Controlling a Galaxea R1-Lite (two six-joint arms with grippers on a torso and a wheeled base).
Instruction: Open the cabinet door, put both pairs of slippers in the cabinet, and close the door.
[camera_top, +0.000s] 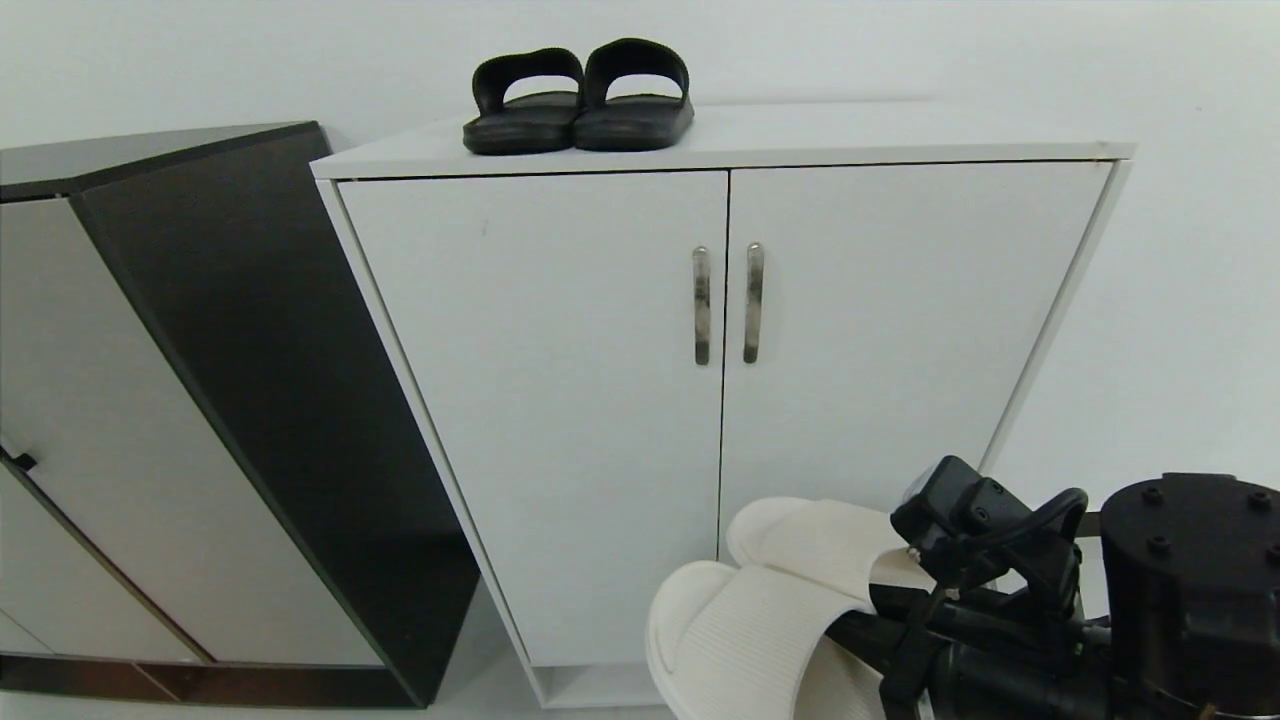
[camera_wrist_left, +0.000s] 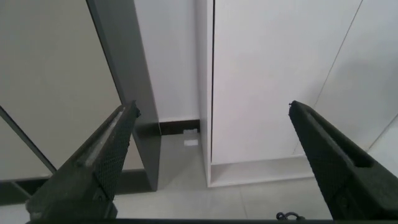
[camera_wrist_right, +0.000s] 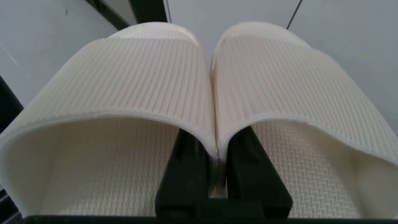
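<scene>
Atop the white cabinet (camera_top: 560, 420), its doors shut, your head view finds smooth black slippers (camera_top: 578, 105). Low by the right door hang ribbed cream slippers (camera_top: 760, 600). From the right wrist, your right claw (camera_wrist_right: 214, 171) clamps their inner walls together. Your left claw (camera_wrist_left: 212, 109) gapes, its textured fingers wide apart.

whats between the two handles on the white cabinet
Only the thin dark seam where the shut doors meet, seen in the head view.

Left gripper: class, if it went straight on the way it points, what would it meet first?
Probably the white cabinet, near its front left edge, low down; depth is unclear.
</scene>
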